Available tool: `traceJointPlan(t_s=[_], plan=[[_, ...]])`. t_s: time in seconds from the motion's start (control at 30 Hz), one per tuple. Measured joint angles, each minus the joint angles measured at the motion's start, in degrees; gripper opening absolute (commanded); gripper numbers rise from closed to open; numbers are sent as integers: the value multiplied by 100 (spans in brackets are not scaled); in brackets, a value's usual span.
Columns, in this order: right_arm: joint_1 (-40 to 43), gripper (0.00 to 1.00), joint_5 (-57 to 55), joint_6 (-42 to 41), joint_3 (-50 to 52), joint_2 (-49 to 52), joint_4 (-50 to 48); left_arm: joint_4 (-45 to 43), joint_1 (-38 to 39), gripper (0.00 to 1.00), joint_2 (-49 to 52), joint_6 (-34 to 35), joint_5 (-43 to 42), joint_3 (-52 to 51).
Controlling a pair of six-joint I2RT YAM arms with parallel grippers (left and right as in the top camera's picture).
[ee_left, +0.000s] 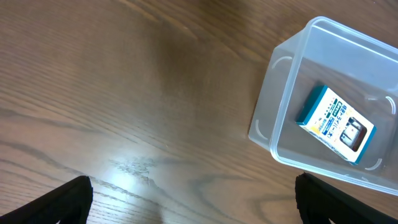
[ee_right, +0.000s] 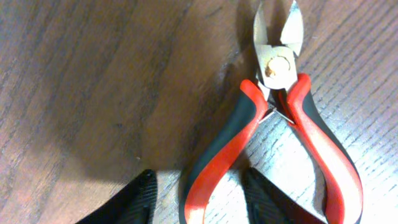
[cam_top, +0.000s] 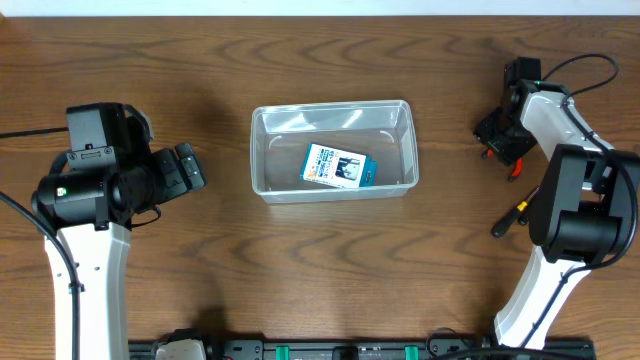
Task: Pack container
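Tabletop (cam_top: 300,270): brown wood grain, matte, with a pale patch of glare in the left wrist view and soft shadows beside both arms.
Room: only a white strip (cam_top: 320,7) along the far edge shows; what it is cannot be told.
Container (cam_top: 262,150): clear, upright at mid-tabletop, between the 2 arms, touching neither.
Box (cam_top: 337,166): blue and white, lying flat and askew on the container's floor.
Left tool (ee_left: 193,202): fingers spread wide, nothing between them, aimed at the container from the left, well apart from it.
Right tool (ee_right: 199,199): low at the far right corner, fingers parted and straddling 1 handle of the pliers, not clamped.
Pliers (ee_right: 278,67): red-and-black handles, flat on the wood, jaws slightly apart.
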State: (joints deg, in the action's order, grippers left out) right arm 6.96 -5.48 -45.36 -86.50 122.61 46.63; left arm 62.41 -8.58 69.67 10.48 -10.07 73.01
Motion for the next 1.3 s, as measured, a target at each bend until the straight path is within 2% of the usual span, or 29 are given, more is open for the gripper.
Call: traceJointPlan(t_s=[0.13, 0.37, 0.63, 0.87, 1.07, 1.2, 1.3], plan=[[0, 36, 2, -26, 2, -2, 2, 0, 0, 96, 0, -2, 0, 0], [0, 18, 11, -57, 2, -2, 15, 0, 0, 96, 0, -2, 0, 0], [0, 2, 17, -70, 4, -9, 28, 0, 0, 96, 0, -2, 0, 0], [-4, 1, 37, -22, 4, -22, 151, 0, 0, 96, 0, -4, 0, 0], [-232, 2, 81, 662, 0, -133, 291, 0, 0, 96, 0, -4, 0, 0], [-673, 1, 103, 1585, -197, -516, 348, 0, 0, 96, 0, -4, 0, 0], [-1235, 1, 107, 2651, -612, -1062, 297, 0, 0, 96, 0, -9, -2, 0]])
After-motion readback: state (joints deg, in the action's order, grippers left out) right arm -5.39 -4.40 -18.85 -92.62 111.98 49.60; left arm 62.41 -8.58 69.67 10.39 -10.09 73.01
